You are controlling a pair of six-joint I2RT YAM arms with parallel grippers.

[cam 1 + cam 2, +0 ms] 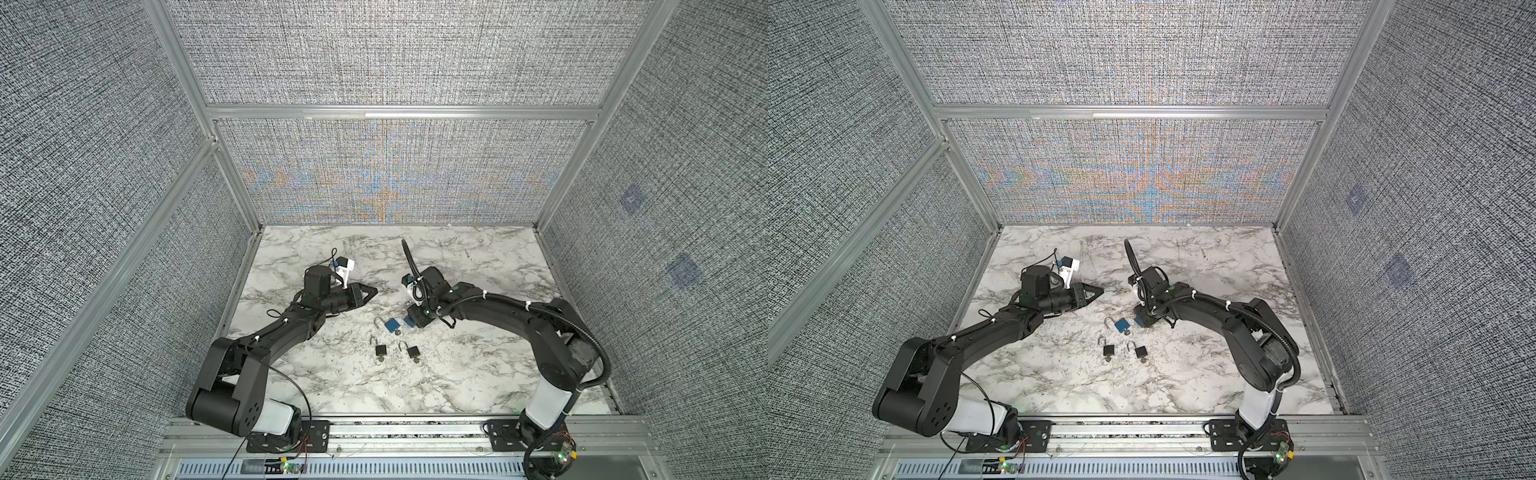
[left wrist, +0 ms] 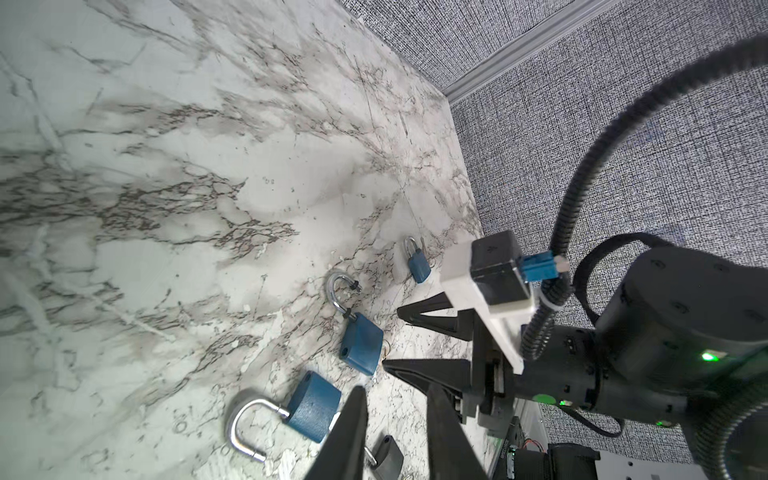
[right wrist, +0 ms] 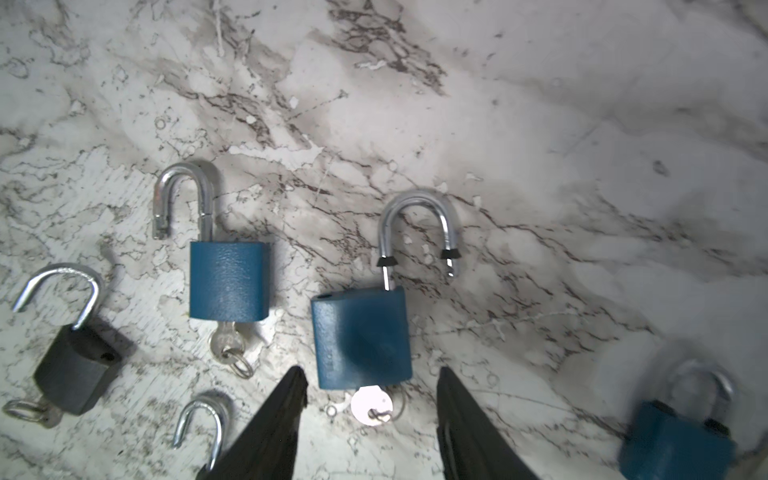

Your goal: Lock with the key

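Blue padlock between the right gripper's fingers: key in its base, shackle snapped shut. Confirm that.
Wrong on the shackle: the right wrist view shows the blue padlock at the right gripper with its key in, but its shackle open.

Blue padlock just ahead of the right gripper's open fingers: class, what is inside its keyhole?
A silver key sticks out of the padlock's base. Its blade is hidden inside the blue body, so its depth cannot be seen.
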